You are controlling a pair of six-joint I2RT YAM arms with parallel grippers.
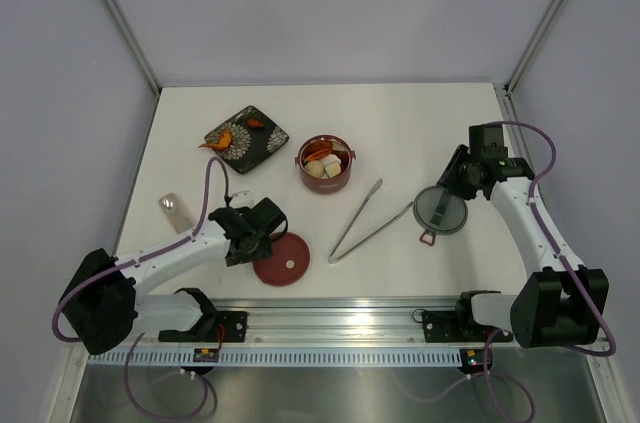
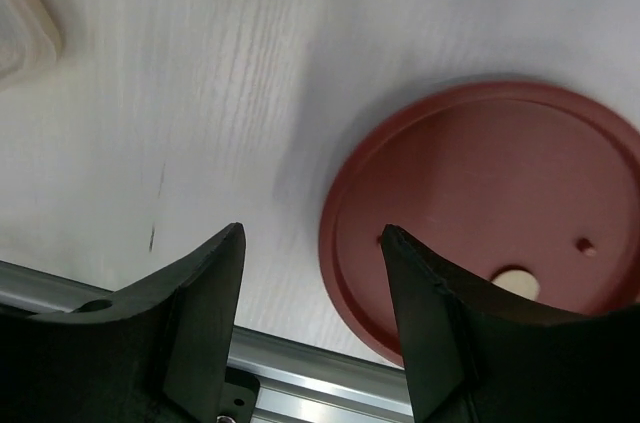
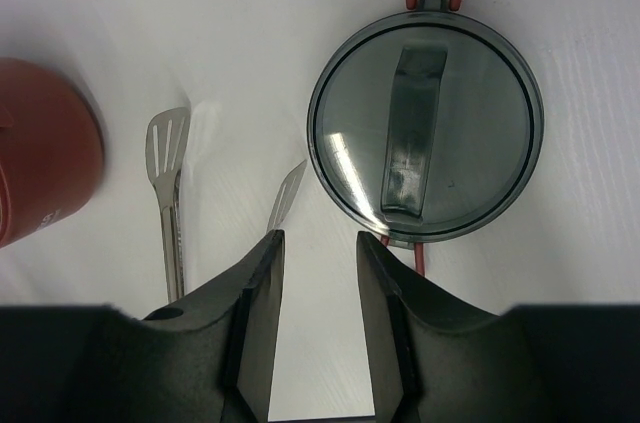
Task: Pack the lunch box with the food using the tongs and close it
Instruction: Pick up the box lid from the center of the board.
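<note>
The dark-red lunch box (image 1: pixel 324 164) stands mid-table with no cover on, pale and orange-red food (image 1: pixel 322 165) inside it; its side also shows in the right wrist view (image 3: pixel 40 163). The silver tongs (image 1: pixel 370 220) lie flat to its right, with their tips (image 3: pixel 167 143) ahead of my right gripper. A flat dark-red round lid (image 1: pixel 281 259) lies near the front edge. My left gripper (image 1: pixel 268 233) hovers open at this lid's (image 2: pixel 490 213) left rim, holding nothing (image 2: pixel 312 233). My right gripper (image 1: pixel 452 181) is open and empty (image 3: pixel 320 238), just short of a smoky clear lid (image 3: pixel 425 128).
A black patterned tray (image 1: pixel 247 138) at the back left carries orange food pieces (image 1: pixel 222 140). The smoky clear lid (image 1: pixel 440 210) has a red wire loop. A small clear object (image 1: pixel 172 206) lies at the left. An aluminium rail (image 1: pixel 330 318) runs along the front edge.
</note>
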